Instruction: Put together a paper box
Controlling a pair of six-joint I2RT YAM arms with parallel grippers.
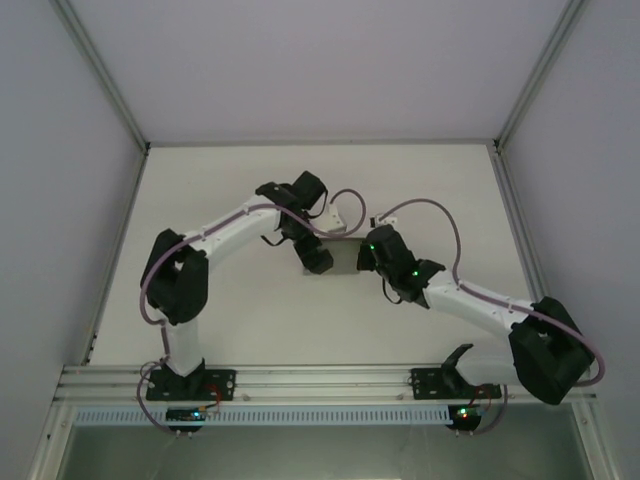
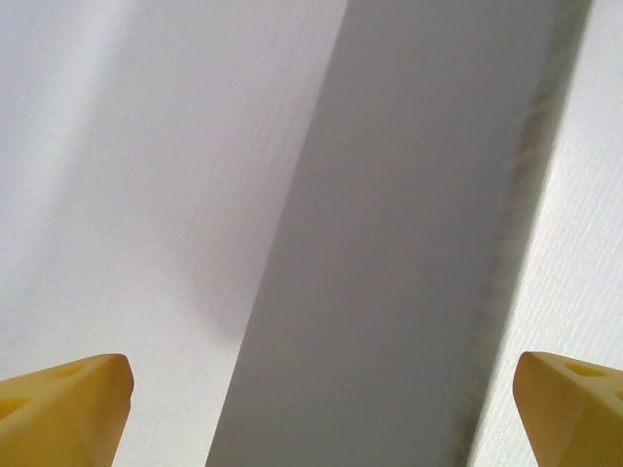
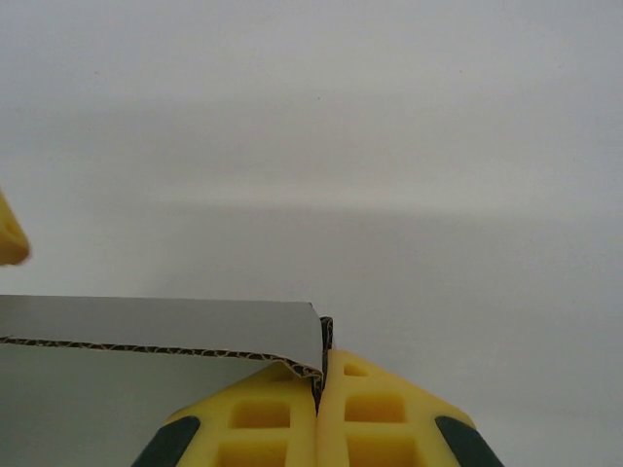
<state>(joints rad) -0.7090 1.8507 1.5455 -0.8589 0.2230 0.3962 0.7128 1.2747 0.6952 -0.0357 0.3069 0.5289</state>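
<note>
The grey paper box [image 1: 345, 259] lies at the middle of the white table, between the two arms. In the left wrist view a grey cardboard panel of the paper box [image 2: 409, 243] runs up between the yellow fingertips [image 2: 68, 409]. My left gripper [image 2: 321, 418] is open wide and straddles the panel without touching it. My right gripper [image 3: 319, 389] is shut on a thin corrugated wall at the corner of the paper box [image 3: 146, 326]. Seen from above, the left gripper [image 1: 315, 255] sits at the box's left end and the right gripper [image 1: 368, 258] at its right end.
The white table [image 1: 230, 310] is walled by pale panels and metal frame posts [image 1: 100, 70]. A yellow fingertip of the left gripper [image 3: 8, 233] pokes in at the left edge of the right wrist view. An aluminium rail [image 1: 320, 380] carries both arm bases.
</note>
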